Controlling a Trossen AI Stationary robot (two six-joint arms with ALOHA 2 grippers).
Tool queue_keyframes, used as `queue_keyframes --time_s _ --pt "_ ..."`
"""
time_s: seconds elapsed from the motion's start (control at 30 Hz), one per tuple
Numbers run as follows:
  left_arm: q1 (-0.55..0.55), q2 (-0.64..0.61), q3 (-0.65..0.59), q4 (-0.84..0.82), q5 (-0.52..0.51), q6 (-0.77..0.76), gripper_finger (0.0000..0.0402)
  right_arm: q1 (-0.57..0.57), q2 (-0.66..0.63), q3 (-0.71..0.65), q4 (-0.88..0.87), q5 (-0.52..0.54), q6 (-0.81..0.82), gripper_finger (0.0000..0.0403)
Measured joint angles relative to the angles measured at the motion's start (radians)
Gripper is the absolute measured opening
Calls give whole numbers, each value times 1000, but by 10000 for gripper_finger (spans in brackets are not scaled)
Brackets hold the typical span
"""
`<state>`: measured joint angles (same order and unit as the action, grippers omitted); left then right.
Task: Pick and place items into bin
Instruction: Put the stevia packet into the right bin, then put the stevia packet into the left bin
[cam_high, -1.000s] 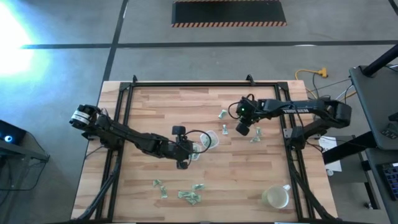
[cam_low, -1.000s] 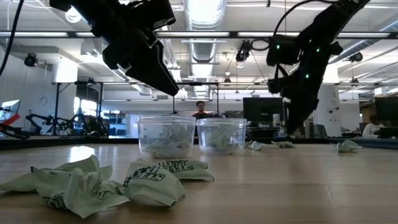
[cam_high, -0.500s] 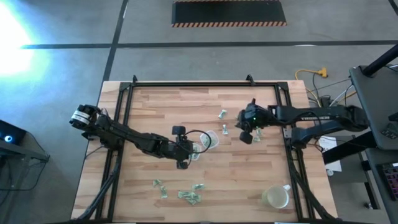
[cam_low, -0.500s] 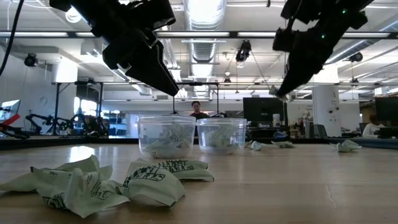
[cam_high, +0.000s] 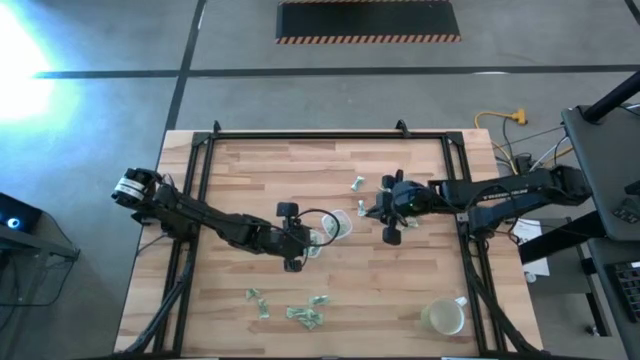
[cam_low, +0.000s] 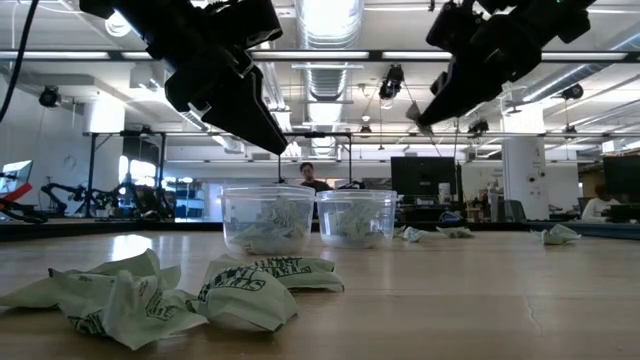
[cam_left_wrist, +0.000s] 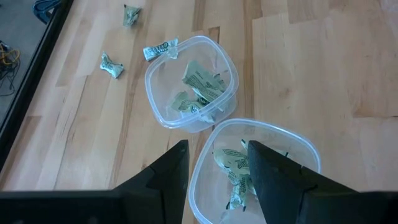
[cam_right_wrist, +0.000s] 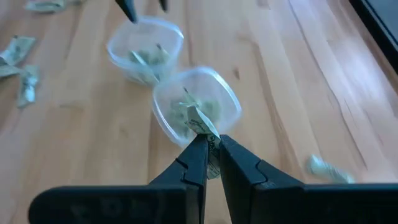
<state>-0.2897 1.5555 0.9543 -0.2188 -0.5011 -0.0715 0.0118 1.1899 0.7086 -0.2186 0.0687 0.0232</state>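
Two small clear tubs stand side by side mid-table, each holding crumpled green-and-white wrapper pieces. My right gripper is shut on one such piece in the air, right of the tubs. My left gripper hangs open above the left tub and touches nothing. Loose pieces lie beside the tubs and near the front edge. My right gripper pinches the wrapper piece by its lower end between its two fingertips. The fingers slant downward, coming from the table's right. The piece sticks out beyond the tips, lifted clear of the table.
A yellowish-white mug stands at the front right corner. Black frame rails run along the left, right and far edges of the table. Bare wood lies between the tubs and the front pieces. A person shows far behind the table.
My right gripper, shut throughout, has risen from the tabletop and swung toward the tubs, rolling its wrist, so that it now slants left. The wrapper piece has come up with it, clear of the table.
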Motion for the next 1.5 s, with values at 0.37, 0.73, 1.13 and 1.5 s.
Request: queue_keyframes --time_s 0.37,0.73,1.13,1.5 --pt "-6 0 -1 -44 1 -3 148 23 175 28 219 -48 -136 28" --pt "-8 0 -1 -81 2 -30 148 12 341 93 259 -50 -185 28" --pt "-14 0 -1 -87 2 -31 148 -15 365 94 253 -48 -164 52" --pt "-15 0 -1 -97 9 -45 148 -15 350 99 224 -48 -183 138"
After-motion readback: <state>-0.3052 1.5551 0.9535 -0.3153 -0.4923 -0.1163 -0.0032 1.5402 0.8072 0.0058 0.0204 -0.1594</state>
